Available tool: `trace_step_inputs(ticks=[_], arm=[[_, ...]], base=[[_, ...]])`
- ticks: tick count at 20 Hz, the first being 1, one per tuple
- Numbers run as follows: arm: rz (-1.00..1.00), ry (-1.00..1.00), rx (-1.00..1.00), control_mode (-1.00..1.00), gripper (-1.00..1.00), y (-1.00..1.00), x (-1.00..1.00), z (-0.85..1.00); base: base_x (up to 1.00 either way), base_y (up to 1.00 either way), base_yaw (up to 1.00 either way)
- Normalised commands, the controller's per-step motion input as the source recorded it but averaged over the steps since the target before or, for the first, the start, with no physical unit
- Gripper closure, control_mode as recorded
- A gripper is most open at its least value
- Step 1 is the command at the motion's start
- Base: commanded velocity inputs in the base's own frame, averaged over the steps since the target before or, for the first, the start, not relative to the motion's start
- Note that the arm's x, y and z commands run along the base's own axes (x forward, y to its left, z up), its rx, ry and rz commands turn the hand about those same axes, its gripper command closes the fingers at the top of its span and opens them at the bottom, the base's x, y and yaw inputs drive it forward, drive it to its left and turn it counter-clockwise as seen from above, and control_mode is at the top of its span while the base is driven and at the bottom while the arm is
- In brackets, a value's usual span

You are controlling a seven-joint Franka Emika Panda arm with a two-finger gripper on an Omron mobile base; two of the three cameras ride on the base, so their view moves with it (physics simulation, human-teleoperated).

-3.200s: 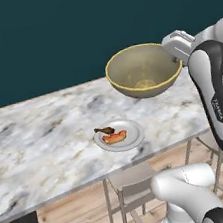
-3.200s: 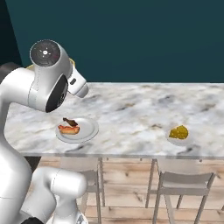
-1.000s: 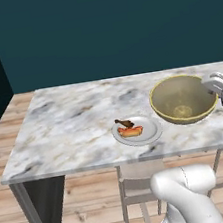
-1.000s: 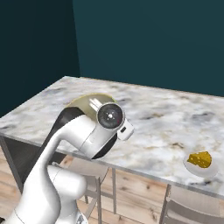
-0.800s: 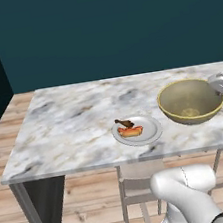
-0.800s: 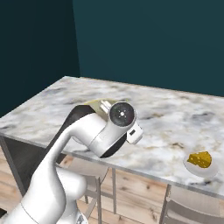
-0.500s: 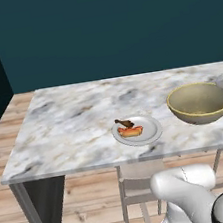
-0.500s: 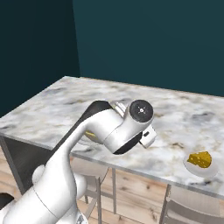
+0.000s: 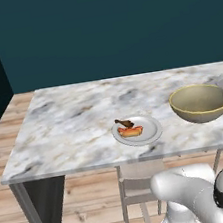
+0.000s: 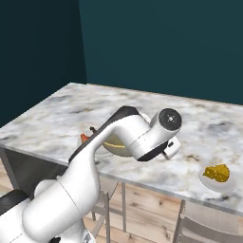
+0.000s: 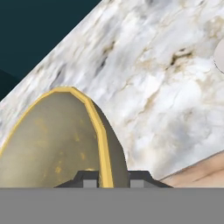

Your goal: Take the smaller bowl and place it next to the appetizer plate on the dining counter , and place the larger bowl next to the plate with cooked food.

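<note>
Hand view shows the gripper [image 11: 109, 180] pinching the bowl [image 11: 61, 140] by its rim, lower left. Left base view has it right of the sausage plate [image 9: 136, 130], over the counter [image 9: 75, 124].

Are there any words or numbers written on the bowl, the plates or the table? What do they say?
None: no word, number, label or sign can be read anywhere.
Wide tan bowl with a yellowish rim: plain.
Flat white plate with a sausage in a bun: plain.
Small pale plate with yellow food: plain.
White marble counter: veins, no writing.
</note>
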Motion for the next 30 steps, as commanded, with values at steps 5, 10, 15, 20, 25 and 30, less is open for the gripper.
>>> trace_step_inputs(ticks=[5, 10, 15, 20, 25, 30], arm=[[0.00, 0.00, 0.00, -1.00, 1.00, -0.01, 0.39, -0.32], [0.00, 0.00, 0.00, -1.00, 1.00, 0.00, 0.29, -0.34], [0.00, 0.00, 0.00, -1.00, 1.00, -0.04, 0.22, -0.30], [0.00, 0.00, 0.00, -1.00, 1.00, -0.14, 0.23, -0.29], [0.00, 0.00, 0.00, -1.00, 1.00, -0.14, 0.26, -0.32], [0.00, 0.00, 0.00, -1.00, 1.00, -0.10, 0.28, -0.34]], base=[[0.00, 0.00, 0.00], [0.00, 0.00, 0.00], [0.00, 0.00, 0.00], [0.00, 0.00, 0.00], [0.00, 0.00, 0.00], [0.00, 0.00, 0.00]])
